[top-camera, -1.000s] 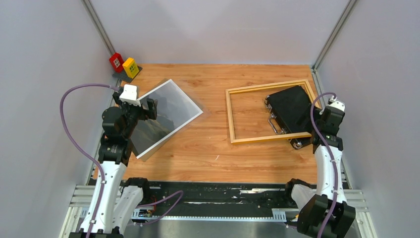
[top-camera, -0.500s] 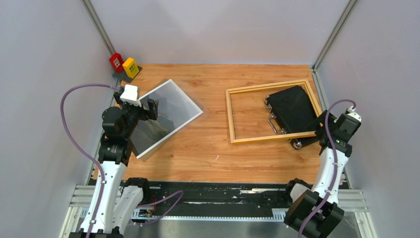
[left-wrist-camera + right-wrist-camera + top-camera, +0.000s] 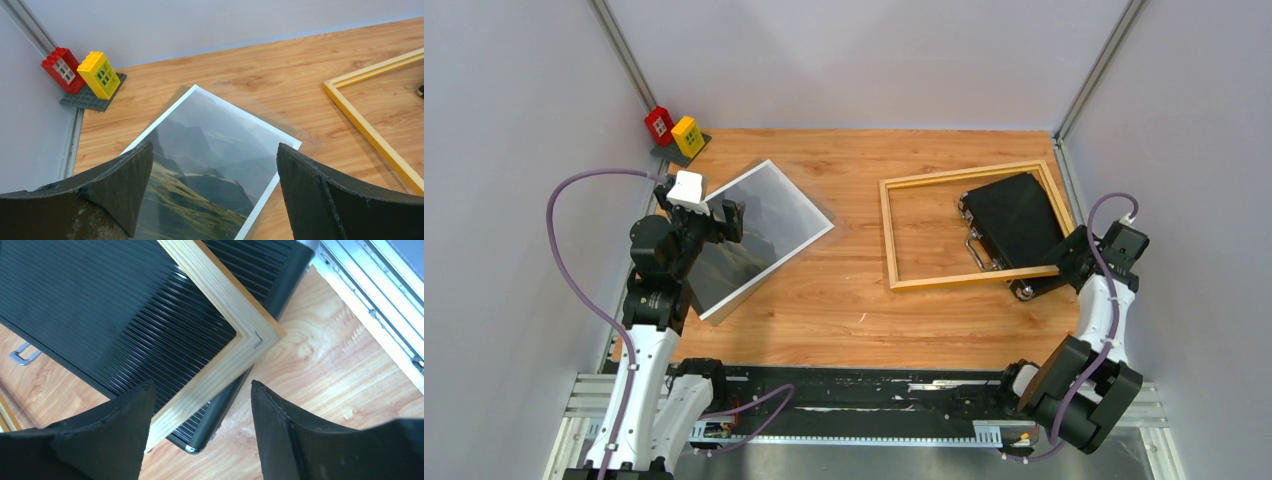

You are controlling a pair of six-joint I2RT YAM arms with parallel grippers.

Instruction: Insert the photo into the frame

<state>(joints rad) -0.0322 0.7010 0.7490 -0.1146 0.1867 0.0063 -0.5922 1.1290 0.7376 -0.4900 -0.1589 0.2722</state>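
One photo (image 3: 759,235) lies left on the worktop (image 3: 854,300), its near end hidden under the wide, empty left jaws. The parted right jaws straddle the near-right corner of the one frame (image 3: 944,279), which lies over one black case (image 3: 1014,225); whether they touch it is unclear.

Robot lab cell: grey panel walls (image 3: 864,60), aluminium posts (image 3: 624,60) in upper corners, wood-look table (image 3: 854,290), bolted arms (image 3: 649,320), toy bricks (image 3: 674,132) upper left.

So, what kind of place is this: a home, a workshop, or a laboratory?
Probably a robot laboratory test cell: plain grey walls close in a wooden table, and the left arm and right arm are bolted to a metal rail at its near edge.
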